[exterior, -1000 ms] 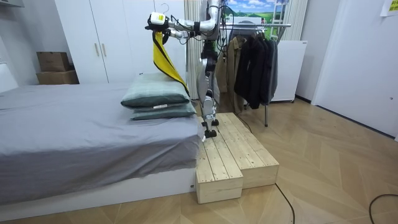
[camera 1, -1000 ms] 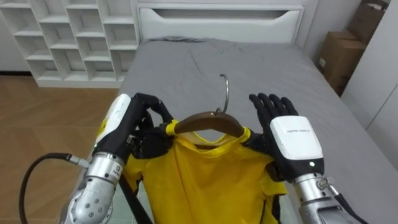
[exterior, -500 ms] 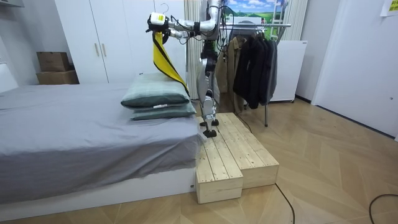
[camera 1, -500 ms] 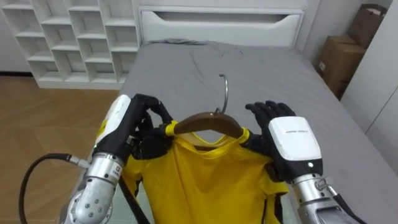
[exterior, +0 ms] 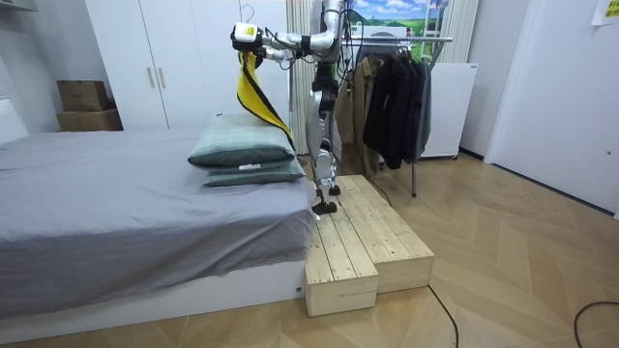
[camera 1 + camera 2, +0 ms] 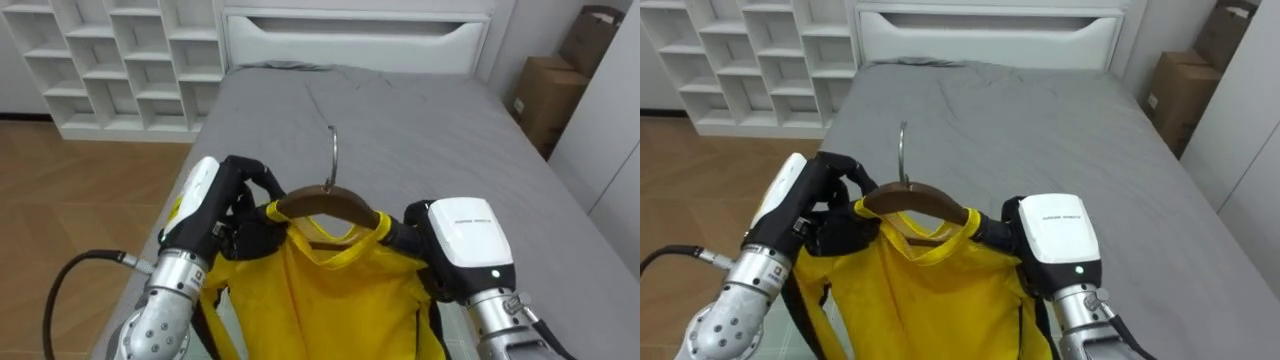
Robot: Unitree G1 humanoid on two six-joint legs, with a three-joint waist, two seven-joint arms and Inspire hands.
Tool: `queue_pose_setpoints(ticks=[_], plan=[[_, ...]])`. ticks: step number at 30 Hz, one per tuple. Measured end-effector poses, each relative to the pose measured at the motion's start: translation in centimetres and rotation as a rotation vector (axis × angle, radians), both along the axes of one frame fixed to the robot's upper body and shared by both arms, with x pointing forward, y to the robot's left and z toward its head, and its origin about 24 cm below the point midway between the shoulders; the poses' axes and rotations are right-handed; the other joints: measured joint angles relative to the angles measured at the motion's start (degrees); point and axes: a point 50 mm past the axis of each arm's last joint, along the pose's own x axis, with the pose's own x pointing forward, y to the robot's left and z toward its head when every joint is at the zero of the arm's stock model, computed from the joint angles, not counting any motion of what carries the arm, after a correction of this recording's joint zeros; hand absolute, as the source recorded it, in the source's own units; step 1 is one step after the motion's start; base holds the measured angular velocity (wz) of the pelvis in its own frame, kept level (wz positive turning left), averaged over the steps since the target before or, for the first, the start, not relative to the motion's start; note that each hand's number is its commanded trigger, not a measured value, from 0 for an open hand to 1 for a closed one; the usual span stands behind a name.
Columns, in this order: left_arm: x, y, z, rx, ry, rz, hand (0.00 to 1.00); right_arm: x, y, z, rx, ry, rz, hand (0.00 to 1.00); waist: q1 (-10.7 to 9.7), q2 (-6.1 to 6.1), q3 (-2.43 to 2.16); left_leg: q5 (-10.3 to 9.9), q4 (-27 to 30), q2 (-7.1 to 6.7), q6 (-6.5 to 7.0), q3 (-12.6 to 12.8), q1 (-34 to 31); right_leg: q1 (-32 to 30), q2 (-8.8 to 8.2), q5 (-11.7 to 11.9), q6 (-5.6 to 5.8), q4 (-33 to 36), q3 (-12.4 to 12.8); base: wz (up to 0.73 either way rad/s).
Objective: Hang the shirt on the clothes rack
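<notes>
The left hand (image 6: 222, 205) clasps one end of the hanger (image 6: 325, 203) and the right hand is closing on the other. A shirt (image 6: 340, 300) drapes from it, over the bed (image 6: 430, 130).

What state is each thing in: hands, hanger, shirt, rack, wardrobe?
Hanger: held up over the bed, hook up, not on the rack.
Shirt: on the hanger, hanging down.
Left hand: shut on the hanger's left end.
Right hand: closing on the hanger's right end.
Rack: holding dark clothes.
Wardrobe: doors closed.
</notes>
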Motion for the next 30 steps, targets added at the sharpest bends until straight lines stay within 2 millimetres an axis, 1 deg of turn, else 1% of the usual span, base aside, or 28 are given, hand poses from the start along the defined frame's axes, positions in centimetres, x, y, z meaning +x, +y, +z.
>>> queue_pose_setpoints(ticks=[5, 21, 23, 24, 28, 30], plan=[[-0.03, -0.33, -0.07, -0.019, 0.005, -0.008, 1.00, -0.05, -0.05, -0.10, -0.002, 0.010, 0.000, 1.00, 0.1, -0.01, -0.01, 0.0, -0.2, 0.02, -0.01, 0.2, 0.3, 0.1, 0.00, 0.0, 0.00, 0.0, 0.2, 0.00], [-0.03, -0.30, -0.09, -0.018, 0.010, -0.014, 1.00, -0.07, 0.04, -0.15, -0.004, 0.020, 0.011, 1.00, 0.0, -0.01, -0.01, 0.0, -0.2, 0.00, 0.00, 0.2, 0.4, 0.2, -0.04, 0.0, 0.00, 0.0, 0.0, 0.00], [-0.03, -0.30, -0.10, -0.017, 0.012, -0.017, 0.59, -0.07, 0.05, -0.16, -0.004, 0.021, 0.011, 1.00, 0.0, 0.00, -0.01, 0.0, -0.2, -0.01, 0.00, 0.2, 0.4, 0.2, -0.04, 0.0, 0.00, 0.0, 0.0, 0.00], [-0.03, -0.31, -0.10, -0.017, 0.012, -0.017, 0.00, -0.07, 0.04, -0.15, -0.004, 0.021, 0.011, 1.00, -0.2, 0.00, -0.01, 0.0, -0.2, -0.01, 0.00, 0.2, 0.4, 0.2, -0.04, 0.0, 0.00, 0.0, 0.0, 0.00], [-0.03, -0.26, -0.08, -0.016, 0.011, -0.018, 0.00, -0.08, 0.01, -0.21, 0.002, 0.025, 0.012, 1.00, -0.2, 0.05, -0.01, 0.0, -0.3, -0.06, 0.00, 0.0, 0.4, 0.3, -0.07, 0.0, 0.00, 0.0, -0.2, 0.00], [-0.06, -0.36, -0.06, -0.046, 0.014, -0.026, 0.00, -0.15, 0.01, -0.49, 0.002, 0.036, 0.021, 1.00, -0.2, 0.08, -0.01, 0.0, -0.5, -0.08, 0.00, 0.0, 0.8, 0.5, -0.08, 0.0, 0.00, 0.0, -0.2, 0.00]])
